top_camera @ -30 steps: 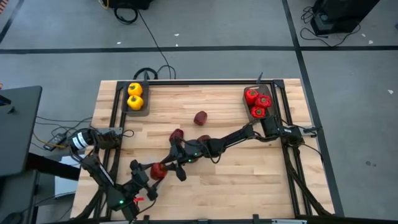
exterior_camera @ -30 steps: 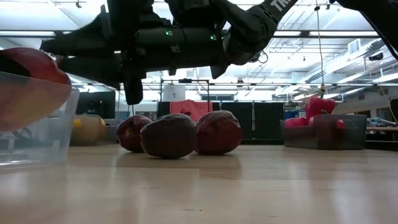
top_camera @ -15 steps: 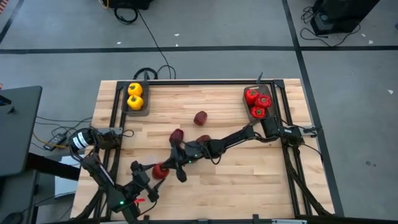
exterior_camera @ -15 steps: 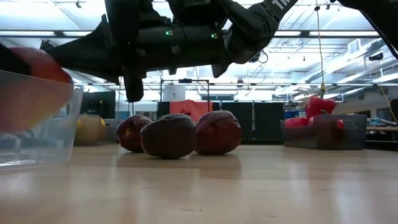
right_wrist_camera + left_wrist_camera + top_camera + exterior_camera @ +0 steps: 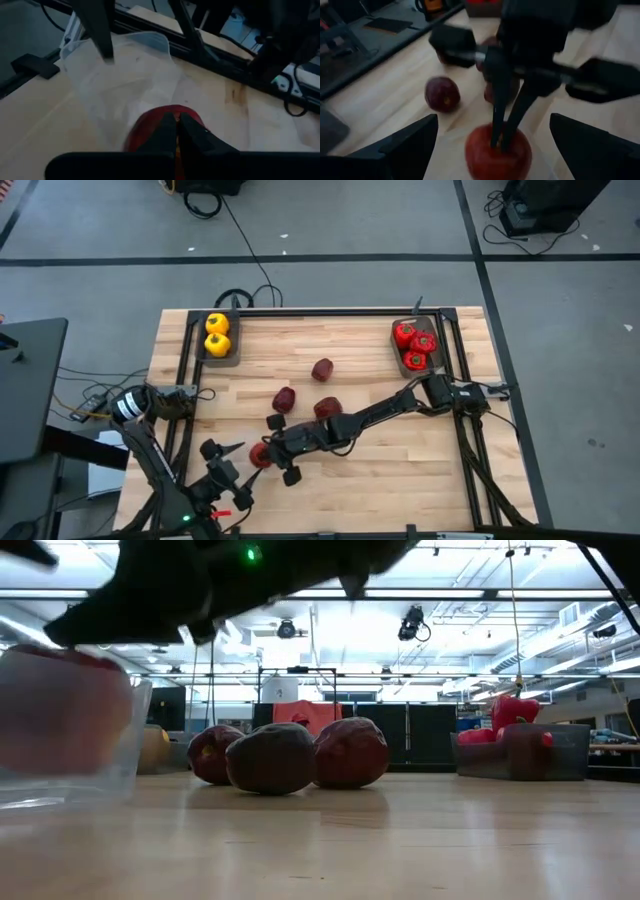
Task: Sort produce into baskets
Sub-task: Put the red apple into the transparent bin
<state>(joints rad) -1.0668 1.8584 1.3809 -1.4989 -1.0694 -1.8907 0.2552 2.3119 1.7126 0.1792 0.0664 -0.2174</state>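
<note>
My right gripper [image 5: 266, 452] reaches across the table to its near left and is shut on a red fruit [image 5: 482, 157]. The fruit sits inside the clear tray [image 5: 100, 70], behind its wall in the low view [image 5: 60, 720]. My left gripper [image 5: 235, 470] is open and empty just near-left of the fruit, its fingers wide on either side of the fruit without touching it. Three dark maroon fruits [image 5: 322, 369] [image 5: 285, 398] [image 5: 327, 408] rest on the table's middle. My right gripper has its two fingertips [image 5: 495, 135] close together on the dimple at the top of the red fruit [image 5: 512, 145]. The fingers slant down at it from the table's right. What lies between the tips is hidden. I cannot tell whether the fruit rests on the tray's floor.
A dark grey tray [image 5: 203, 352] with two yellow peppers stands at the far left. Another grey tray [image 5: 400, 360] with red peppers stands at the far right. The maroon fruits lie under and beside my right arm. There is bare wood near the table's near right.
My right gripper has closed on the red fruit. The fruit has sunk lower inside the clear tray. My left gripper has risen a little.
</note>
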